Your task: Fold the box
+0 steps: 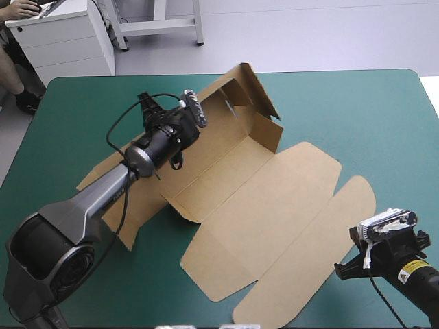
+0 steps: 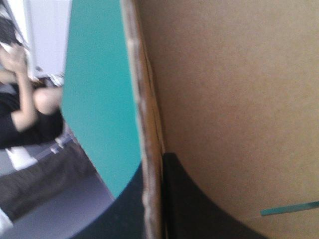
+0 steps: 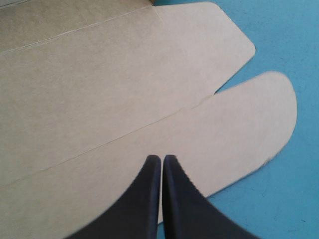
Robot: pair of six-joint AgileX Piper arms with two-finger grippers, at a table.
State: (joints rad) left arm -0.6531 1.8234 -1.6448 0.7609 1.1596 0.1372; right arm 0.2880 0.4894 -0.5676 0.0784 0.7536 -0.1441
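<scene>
The brown box point(image 1: 260, 199) lies as a cut sheet across the teal-green table point(image 1: 370, 116), its lid and rounded flap flat at the near right. A far wall point(image 1: 243, 86) stands raised. My left gripper point(image 1: 146, 104) is at the sheet's far left part. In the left wrist view it point(image 2: 152, 169) is shut on the box point(image 2: 239, 99), the board's edge between the black fingers. My right gripper point(image 1: 351, 257) hovers at the near right by the rounded flap. In the right wrist view it point(image 3: 162, 158) is shut with nothing in it, above the flap point(image 3: 239, 129).
The left arm reaches over the box's left side panels point(image 1: 110, 171). Teal-green cover point(image 3: 279, 189) runs from the flap to the table's right and near edges. The table's far edge lies beyond the left gripper.
</scene>
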